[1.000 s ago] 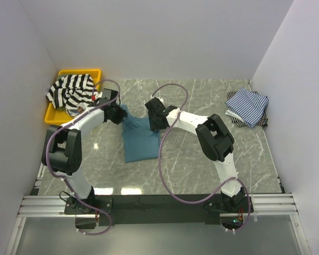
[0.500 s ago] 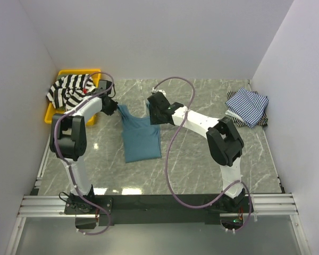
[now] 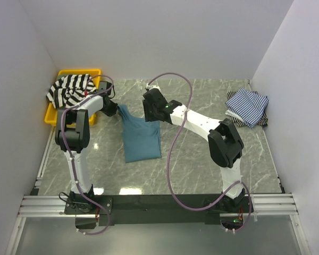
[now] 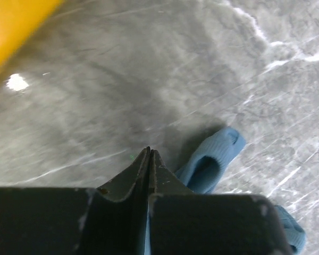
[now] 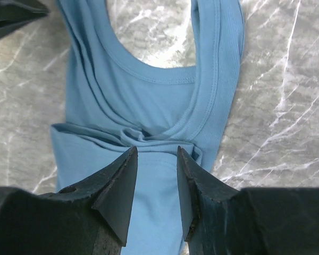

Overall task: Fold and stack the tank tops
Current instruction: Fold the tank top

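Observation:
A plain teal-blue tank top (image 3: 141, 139) lies on the marble table, hem toward me and straps at the far end. My left gripper (image 3: 115, 109) is shut just left of its left strap (image 4: 210, 159), with nothing between the fingertips (image 4: 149, 152). My right gripper (image 3: 150, 112) hovers open over the top's neckline end, and the jaws (image 5: 157, 150) stand apart above a bunched fold of teal cloth (image 5: 149, 90). A black-and-white striped tank top (image 3: 69, 90) is heaped in the tray. Thin blue-and-white striped tops (image 3: 247, 106) lie stacked at the far right.
A yellow plastic tray (image 3: 50, 115) sits at the far left against the wall, and its edge (image 4: 16, 21) shows close to the left gripper. White walls close the table in on the left, back and right. The left finger (image 5: 10, 16) shows in the right wrist view's corner.
My left gripper came down beside the teal top's strap, moved slightly left and shut. My right gripper moved toward the far end of the top, which now lies flatter.

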`<state>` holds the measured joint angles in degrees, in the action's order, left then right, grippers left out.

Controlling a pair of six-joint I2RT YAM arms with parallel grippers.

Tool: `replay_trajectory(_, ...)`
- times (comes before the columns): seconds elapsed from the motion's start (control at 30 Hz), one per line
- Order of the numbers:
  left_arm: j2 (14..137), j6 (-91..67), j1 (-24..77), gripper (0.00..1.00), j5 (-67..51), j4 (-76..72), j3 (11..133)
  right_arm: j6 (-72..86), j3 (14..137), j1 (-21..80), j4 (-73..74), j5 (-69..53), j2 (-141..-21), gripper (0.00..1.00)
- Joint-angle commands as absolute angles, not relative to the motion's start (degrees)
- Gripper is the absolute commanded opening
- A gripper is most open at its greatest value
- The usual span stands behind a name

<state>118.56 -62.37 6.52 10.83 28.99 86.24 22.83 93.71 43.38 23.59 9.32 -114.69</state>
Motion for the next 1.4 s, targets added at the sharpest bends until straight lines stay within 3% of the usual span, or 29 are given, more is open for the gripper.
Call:
replay_trajectory(0.0, 120.3, -62.1, 6.5, 0.1, 8.2, 26.3, 89.2, 21.7, 96.7, 43.9, 23.3, 9.3, -114.7, 0.43)
replay_trajectory(1.37, 126.9, -60.9, 9.8, 0.12, 1.1, 16.6, 94.3, 22.1, 96.5, 43.9, 22.4, 8.8, -117.7, 0.43)
